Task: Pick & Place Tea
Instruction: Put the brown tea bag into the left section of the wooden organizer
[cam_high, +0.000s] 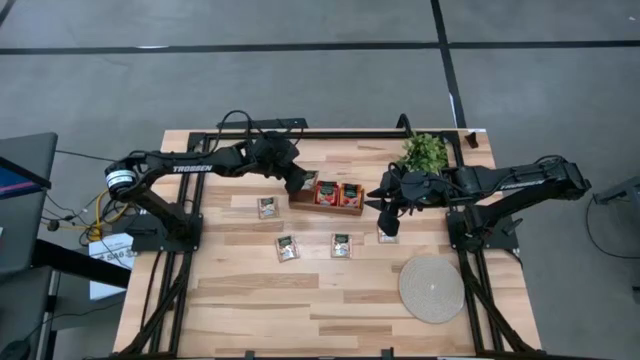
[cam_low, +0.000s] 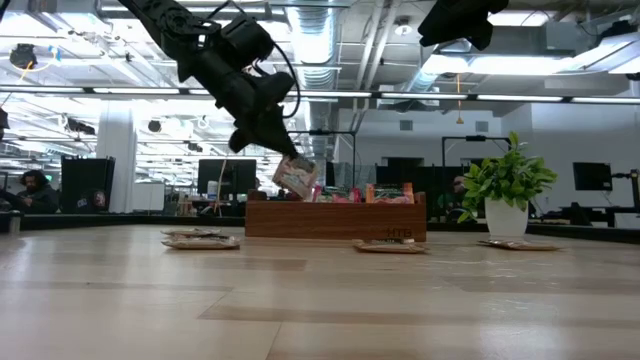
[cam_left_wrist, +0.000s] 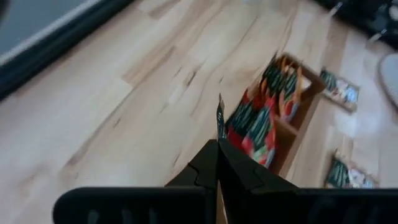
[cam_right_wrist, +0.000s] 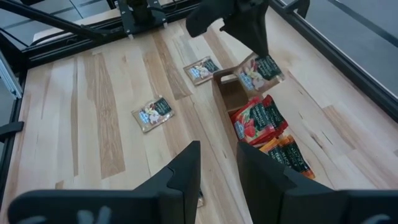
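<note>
Wooden box (cam_high: 327, 207) of red tea sachets (cam_high: 338, 193) is sitting mid-table. Left gripper (cam_low: 283, 152) is pinching a pale sachet (cam_low: 296, 178) above the box's left end. Right gripper (cam_high: 386, 213), fingers parted and empty, is hovering over a loose sachet (cam_high: 387, 237) right of the box.

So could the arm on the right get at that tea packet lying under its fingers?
Probably yes. The right gripper hangs with fingers apart high above a loose sachet on the table. Nothing lies over it; the wooden box and plant stand beside, and the left gripper is busy over the box.
</note>
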